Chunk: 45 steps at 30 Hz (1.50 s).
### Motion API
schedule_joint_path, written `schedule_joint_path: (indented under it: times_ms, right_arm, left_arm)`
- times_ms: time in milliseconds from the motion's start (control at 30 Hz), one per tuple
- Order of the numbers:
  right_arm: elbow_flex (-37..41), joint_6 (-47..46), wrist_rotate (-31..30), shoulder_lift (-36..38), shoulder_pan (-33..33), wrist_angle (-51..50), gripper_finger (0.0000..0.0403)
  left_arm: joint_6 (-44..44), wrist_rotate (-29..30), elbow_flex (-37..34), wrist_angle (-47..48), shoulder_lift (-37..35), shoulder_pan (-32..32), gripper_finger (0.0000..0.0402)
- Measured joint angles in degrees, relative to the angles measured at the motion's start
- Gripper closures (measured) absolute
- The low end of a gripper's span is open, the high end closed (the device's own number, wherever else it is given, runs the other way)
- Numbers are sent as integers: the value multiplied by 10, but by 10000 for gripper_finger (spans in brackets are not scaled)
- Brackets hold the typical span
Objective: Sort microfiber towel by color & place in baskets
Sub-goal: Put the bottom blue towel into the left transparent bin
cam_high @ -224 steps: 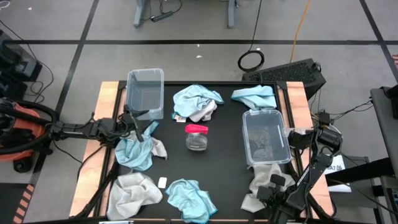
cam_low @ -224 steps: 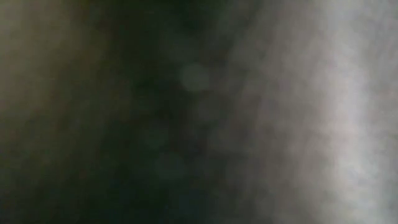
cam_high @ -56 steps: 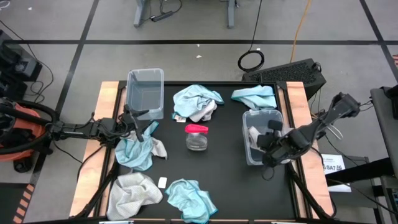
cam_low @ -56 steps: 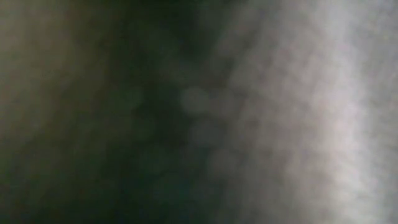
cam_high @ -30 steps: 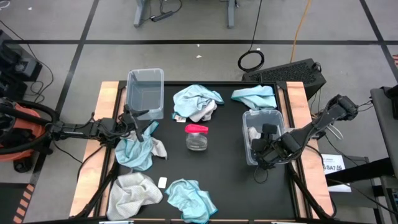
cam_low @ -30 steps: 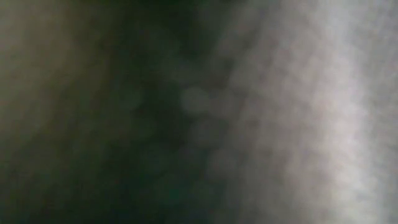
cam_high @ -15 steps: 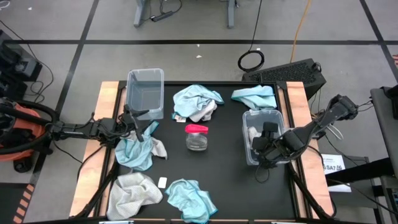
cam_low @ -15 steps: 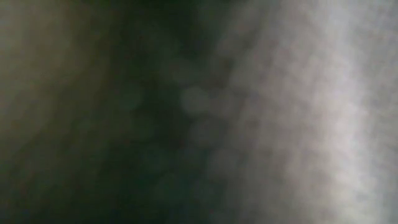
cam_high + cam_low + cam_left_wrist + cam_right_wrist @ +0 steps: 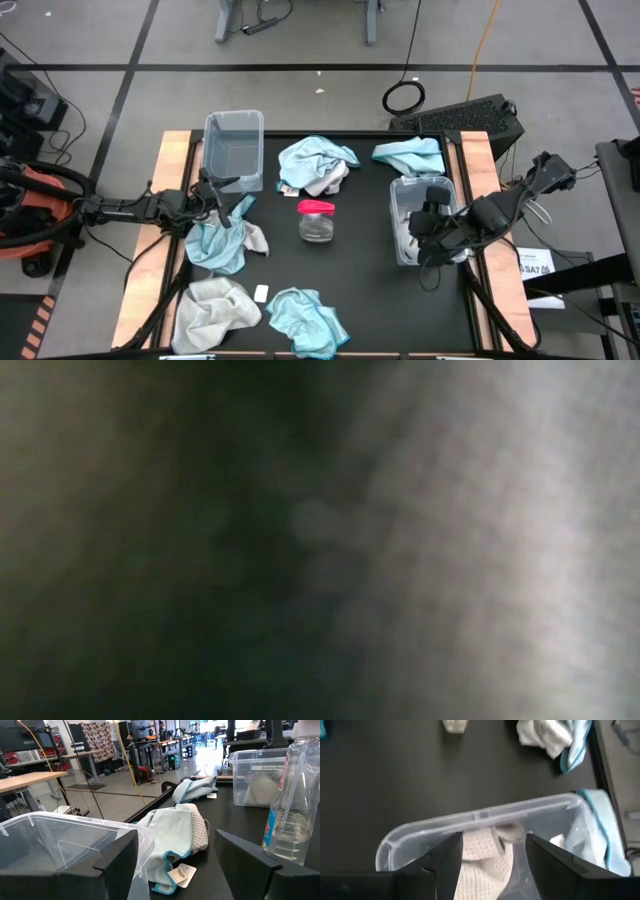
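Resting on a black table top [image 9: 350,270] with wooden side strips: two clear plastic rectangular baskets with rounded rims; the left basket [image 9: 233,150] stands at the far left and looks bare inside, the right basket [image 9: 398,215] stands at the right and holds a white waffle-weave towel [image 9: 480,857]; a white strip label on the right basket's wall shows in the left wrist view, its print too small to read. Right gripper [image 9: 428,222] hangs over the right basket, fingers apart, gripping nothing, the white towel lying below them. Left gripper [image 9: 207,188] waits beside the left basket at the table's left edge, fingers spread wide and bare. Loose soft microfiber towels: a light blue towel [image 9: 222,240] just beside the left gripper, a blue-and-grey heap [image 9: 317,165] at the far middle with a paper tag [image 9: 183,874], a blue towel [image 9: 410,153] behind the right basket, a grey towel [image 9: 213,310] and a blue towel [image 9: 307,318] at the near edge. Clear spray bottle with pink spray head at centre. Low view shows only blur
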<state>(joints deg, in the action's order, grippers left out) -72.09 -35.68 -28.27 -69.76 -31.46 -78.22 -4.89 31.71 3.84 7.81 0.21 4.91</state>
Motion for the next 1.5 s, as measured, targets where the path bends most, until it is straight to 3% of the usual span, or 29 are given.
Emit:
schedule_joint_path:
  times_ms: [400,767,1133,1500]
  right_arm:
    - [-26,130,-20,0,0,142,195]
    - [-26,281,13,-5,-7,301,195]
    - [-26,365,47,-61,-9,317,195]
    - [-25,372,85,-113,-9,317,195]
  left_arm:
    - [0,0,0,0,0,0,139]
    - [0,0,0,0,0,0,139]
    - [0,0,0,0,0,0,139]
    - [0,0,0,0,0,0,139]
